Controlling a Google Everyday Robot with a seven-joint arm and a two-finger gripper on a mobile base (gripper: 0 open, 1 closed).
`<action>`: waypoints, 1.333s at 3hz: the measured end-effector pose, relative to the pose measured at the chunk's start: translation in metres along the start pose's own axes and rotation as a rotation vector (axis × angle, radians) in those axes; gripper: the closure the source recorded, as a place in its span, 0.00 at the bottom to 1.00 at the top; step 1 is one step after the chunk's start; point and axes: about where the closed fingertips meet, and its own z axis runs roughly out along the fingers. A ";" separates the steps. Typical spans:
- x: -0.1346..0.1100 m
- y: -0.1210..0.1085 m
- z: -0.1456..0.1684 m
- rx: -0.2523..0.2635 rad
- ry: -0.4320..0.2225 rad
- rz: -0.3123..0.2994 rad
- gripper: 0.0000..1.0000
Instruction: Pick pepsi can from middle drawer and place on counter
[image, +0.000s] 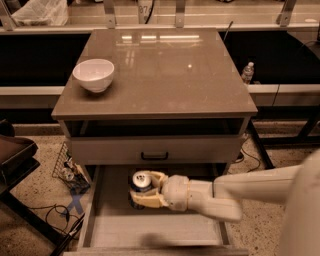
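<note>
The pepsi can (141, 182), dark blue with a silver top, is held upright in the air above the open middle drawer's floor. My gripper (143, 189) reaches in from the right, its cream fingers (158, 178) closed around the can's sides. The white arm (235, 194) runs off to the lower right. The glossy grey-brown counter (170, 70) lies above the drawer. The can hangs clear of the drawer floor.
A white bowl (93, 74) sits on the counter's left side. A closed drawer front with a dark handle (154, 156) overhangs the open drawer's back. A black chair (12, 160) and cables lie left; a water bottle (247, 72) stands behind right.
</note>
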 end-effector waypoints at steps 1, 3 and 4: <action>-0.083 -0.014 -0.014 0.042 -0.008 -0.022 1.00; -0.260 -0.020 -0.026 0.161 -0.016 -0.142 1.00; -0.338 -0.046 -0.015 0.222 -0.011 -0.264 1.00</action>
